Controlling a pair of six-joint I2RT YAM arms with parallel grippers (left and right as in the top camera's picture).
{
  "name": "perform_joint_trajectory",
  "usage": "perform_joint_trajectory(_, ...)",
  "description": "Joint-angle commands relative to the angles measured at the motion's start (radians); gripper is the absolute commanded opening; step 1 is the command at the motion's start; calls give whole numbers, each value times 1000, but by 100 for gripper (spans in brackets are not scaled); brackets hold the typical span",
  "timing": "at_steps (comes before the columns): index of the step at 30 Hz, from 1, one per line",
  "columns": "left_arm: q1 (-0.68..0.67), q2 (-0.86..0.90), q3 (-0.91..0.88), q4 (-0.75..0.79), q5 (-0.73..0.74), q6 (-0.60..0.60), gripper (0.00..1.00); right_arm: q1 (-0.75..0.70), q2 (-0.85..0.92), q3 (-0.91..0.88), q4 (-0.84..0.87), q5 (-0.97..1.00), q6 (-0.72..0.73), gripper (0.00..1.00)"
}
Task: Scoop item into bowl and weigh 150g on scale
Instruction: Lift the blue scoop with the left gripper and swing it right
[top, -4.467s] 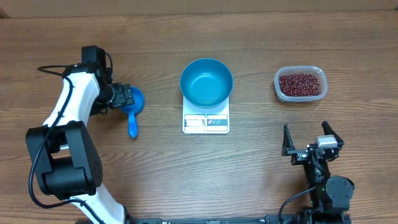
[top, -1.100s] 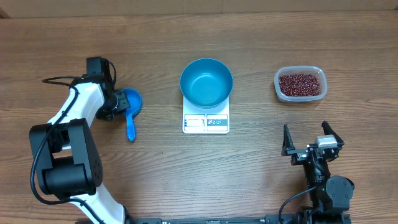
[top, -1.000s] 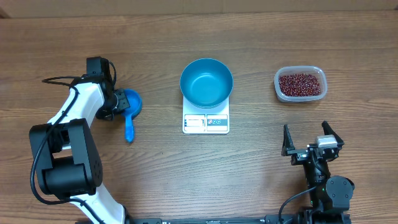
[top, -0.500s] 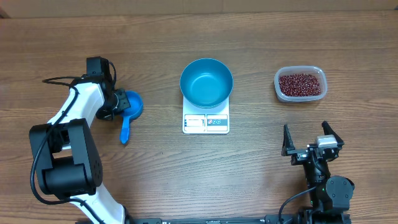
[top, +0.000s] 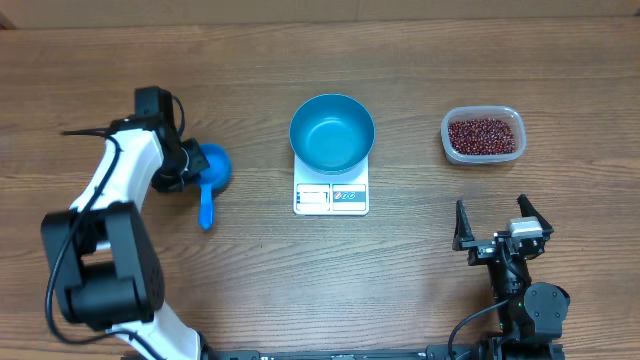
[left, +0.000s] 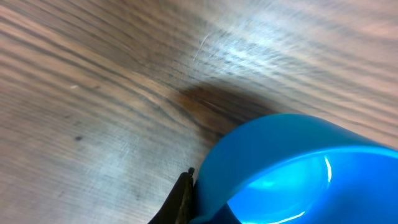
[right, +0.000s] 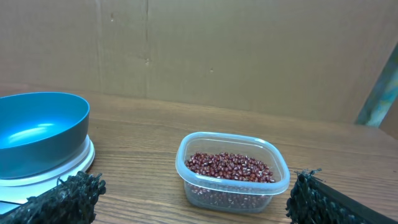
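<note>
Overhead view: the small dark red-brown beans (top: 483, 134) lie in a clear plastic tub (top: 481, 109) on the right side of the brown wooden table (top: 300, 290). Left of them, in the middle, the round bright blue bowl (top: 332, 132) sits empty on the flat white square scale (top: 331, 198). Far over on the left is the small blue plastic scoop (top: 210, 175), its handle pointing at the near edge. The left gripper (top: 188, 165) is closed tight on the rim of the scoop's cup. So the beans are a long way to its right, past the bowl. The right gripper (top: 493, 218) is nearer the beans, but its 2 fingers are spread wide and hold nothing.
</note>
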Motion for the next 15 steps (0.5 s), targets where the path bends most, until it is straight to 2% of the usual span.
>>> perform_joint_trajectory(1, 5, -145, 71, -38, -7, -36, 4, -3, -9, -10, 3, -6, -4, 100)
perform_joint_trajectory(8, 5, -380, 143, -153, -66, -55, 4, -3, -9, -10, 3, -6, -4, 100)
perform_joint_trajectory(10, 5, -437, 149, -171, -60, -119, 4, -3, -9, -10, 3, -6, -4, 100)
perform_joint_trajectory(13, 5, -508, 149, -198, -40, -301, 4, -3, -9, -10, 3, -6, -4, 100)
perform_joint_trajectory(15, 5, -545, 149, -239, 8, -375, 4, -3, -9, -10, 3, -6, -4, 100)
